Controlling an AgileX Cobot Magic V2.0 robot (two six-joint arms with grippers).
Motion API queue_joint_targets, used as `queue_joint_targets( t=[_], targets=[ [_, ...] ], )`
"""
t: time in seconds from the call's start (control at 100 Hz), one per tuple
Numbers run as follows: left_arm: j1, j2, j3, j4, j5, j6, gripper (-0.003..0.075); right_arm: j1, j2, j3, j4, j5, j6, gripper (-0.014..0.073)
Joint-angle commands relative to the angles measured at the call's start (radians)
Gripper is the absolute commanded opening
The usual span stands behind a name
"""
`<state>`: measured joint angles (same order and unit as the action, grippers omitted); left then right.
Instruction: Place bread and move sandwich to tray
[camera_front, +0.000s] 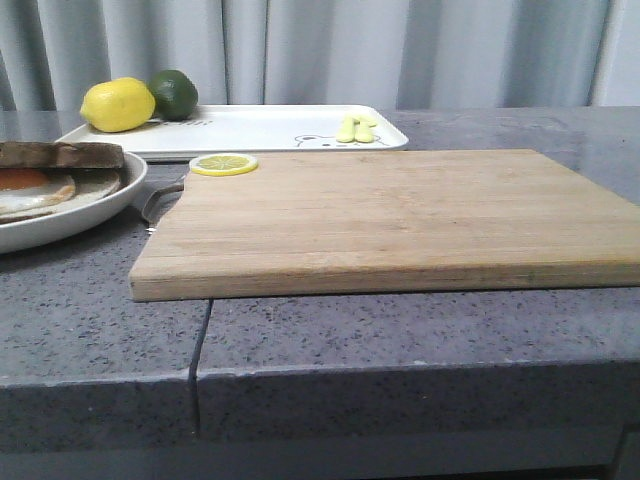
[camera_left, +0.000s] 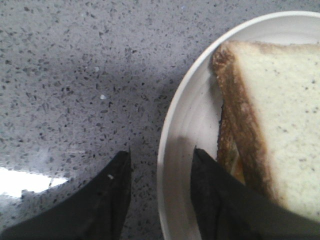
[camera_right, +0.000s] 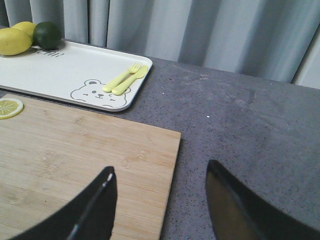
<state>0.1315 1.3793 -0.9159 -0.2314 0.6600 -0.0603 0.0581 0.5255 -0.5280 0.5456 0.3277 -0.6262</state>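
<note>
At the plate's rim (camera_left: 172, 150) | left gripper (camera_left: 160, 172) spread, straddling it | sandwich (camera_left: 270, 125) soft, likely shifts; grip plate | right gripper (camera_right: 160, 192) open, empty.

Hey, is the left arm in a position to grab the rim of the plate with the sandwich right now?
Probably yes. The left gripper is open, with one finger over the countertop and the other inside the plate, so its rim sits between the fingers. The sandwich lies close beside the inner finger.

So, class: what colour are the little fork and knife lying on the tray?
Pale yellow-green. The fork and knife on the white tray show best in the right wrist view.
</note>
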Motion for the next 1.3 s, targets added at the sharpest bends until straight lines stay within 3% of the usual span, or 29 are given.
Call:
queue_joint_targets(
  t=[0.0,0.68,0.8,1.0,1.29],
  targets=[
    [0.0,-0.007,-0.029,-0.046,-0.053,0.009,0.0258,-0.008,-0.001,-0.026,0.015,-0.073,-0.008,0.0414],
    [0.0,0.073,-0.029,-0.11,-0.074,0.048,0.0237,-0.008,-0.001,-0.026,0.015,-0.073,-0.008,0.0414],
    [0.0,0.073,-0.029,-0.11,-0.074,0.048,0.0182,-0.008,-0.001,-0.026,0.015,-0.073,-0.008,0.0414],
    [0.0,0.073,-0.029,-0.11,-0.072,0.048,-0.0018,-0.008,-0.001,-0.026,0.015,-0.073,-0.008,0.0414],
    [0.0,0.073,-0.029,-0.159,-0.07,0.048,-0.0019,-0.008,-0.001,-0.026,0.015,-0.073,-0.008,0.0414]
  ],
)
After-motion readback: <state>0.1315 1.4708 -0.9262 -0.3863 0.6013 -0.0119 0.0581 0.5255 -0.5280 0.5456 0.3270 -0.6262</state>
